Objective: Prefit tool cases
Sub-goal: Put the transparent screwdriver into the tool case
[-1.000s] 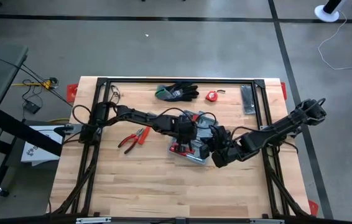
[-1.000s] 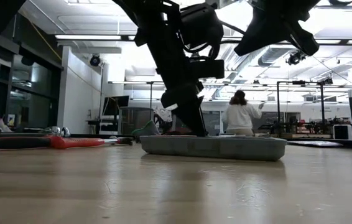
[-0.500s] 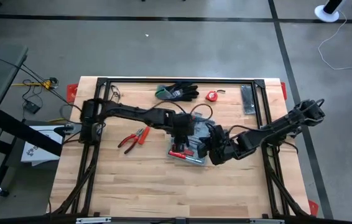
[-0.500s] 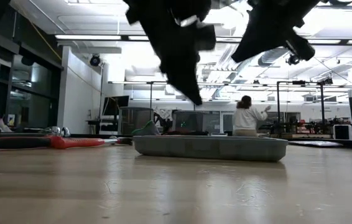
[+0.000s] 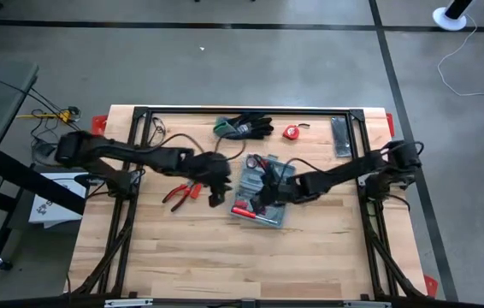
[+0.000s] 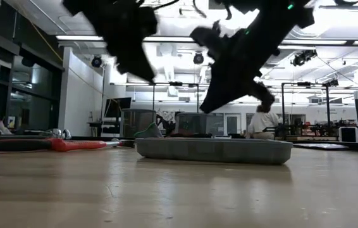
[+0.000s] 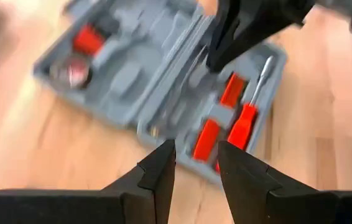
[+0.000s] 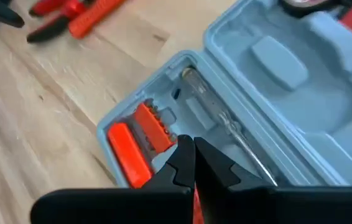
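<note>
Lying open and flat mid-table, the case [image 5: 262, 187] looks light, rigid, slick, best gripped at its rim; left gripper [image 7: 194, 167] narrowly parted, empty; right gripper [image 8: 191, 163] shut, empty.

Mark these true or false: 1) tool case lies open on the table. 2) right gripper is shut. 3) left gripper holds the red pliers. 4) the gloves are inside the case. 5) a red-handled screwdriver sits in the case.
1) True: the tool case lies open, its recesses facing up.
2) True: the right gripper is shut, over the case.
3) False: the left gripper holds nothing; its fingers stand apart and the red pliers lie on the table.
4) False: the gloves lie at the far edge, apart from the case.
5) True: the red-handled screwdriver sits in the case.
</note>
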Robot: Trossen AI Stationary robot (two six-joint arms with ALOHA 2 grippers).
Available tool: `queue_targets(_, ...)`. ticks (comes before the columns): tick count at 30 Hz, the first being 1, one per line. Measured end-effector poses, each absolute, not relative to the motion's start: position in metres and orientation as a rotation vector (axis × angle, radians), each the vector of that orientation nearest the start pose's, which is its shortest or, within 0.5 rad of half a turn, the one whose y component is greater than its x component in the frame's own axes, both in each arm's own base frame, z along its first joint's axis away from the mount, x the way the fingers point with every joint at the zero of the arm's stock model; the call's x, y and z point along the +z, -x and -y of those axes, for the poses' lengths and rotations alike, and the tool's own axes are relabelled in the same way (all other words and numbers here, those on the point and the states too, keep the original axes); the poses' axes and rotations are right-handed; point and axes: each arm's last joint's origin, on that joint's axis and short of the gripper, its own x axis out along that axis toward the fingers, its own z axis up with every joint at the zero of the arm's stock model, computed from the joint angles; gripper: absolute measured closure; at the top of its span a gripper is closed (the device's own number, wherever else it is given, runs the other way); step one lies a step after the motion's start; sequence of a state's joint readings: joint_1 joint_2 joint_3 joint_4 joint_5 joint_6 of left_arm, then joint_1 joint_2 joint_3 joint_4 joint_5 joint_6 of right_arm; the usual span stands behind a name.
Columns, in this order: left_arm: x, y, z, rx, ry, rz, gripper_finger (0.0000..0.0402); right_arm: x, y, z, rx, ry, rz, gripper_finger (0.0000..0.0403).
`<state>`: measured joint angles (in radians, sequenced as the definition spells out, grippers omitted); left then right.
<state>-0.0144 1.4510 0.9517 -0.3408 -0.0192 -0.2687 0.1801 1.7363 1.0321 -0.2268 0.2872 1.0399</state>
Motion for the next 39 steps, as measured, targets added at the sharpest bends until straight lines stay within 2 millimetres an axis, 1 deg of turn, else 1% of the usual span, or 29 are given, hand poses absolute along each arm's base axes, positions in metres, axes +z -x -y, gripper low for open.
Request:
queue_targets(3,0.214,-0.278,0.008,0.158,0.320,-0.822,0.0287,0.165,-0.346,-0.043,-0.537,-0.759,-0.806,0.0403)
queue_targets(8,0.193,-0.263,0.015,0.186,0.404,-0.856,0.0287,0.148,-0.352,-0.036,-0.518,-0.801,-0.864,0.0403)
queue_targets(11,0.191,-0.262,0.018,0.177,0.409,-0.850,0.0287,0.138,-0.352,-0.035,-0.548,-0.817,-0.892,0.0403)
queue_targets(17,0.191,-0.262,0.020,0.188,0.396,-0.838,0.0287,0.126,-0.355,-0.036,-0.570,-0.837,-0.901,0.0403)
queue_targets(20,0.191,-0.263,0.020,0.189,0.396,-0.835,0.0287,0.134,-0.357,-0.042,-0.527,-0.839,-0.852,0.0403)
queue_targets(23,0.191,-0.263,0.020,0.189,0.396,-0.835,0.0287,0.150,-0.357,-0.048,-0.518,-0.827,-0.792,0.0403)
queue_targets(25,0.192,-0.263,0.020,0.190,0.395,-0.832,0.0287,0.155,-0.356,-0.050,-0.520,-0.817,-0.776,0.0403)
queue_targets(32,0.192,-0.263,0.019,0.215,0.384,-0.824,0.0287,0.152,-0.350,-0.041,-0.606,-0.784,-0.810,0.0403)
queue_targets(39,0.192,-0.263,0.019,0.215,0.384,-0.825,0.0287,0.151,-0.351,-0.027,-0.634,-0.763,-0.809,0.0403)
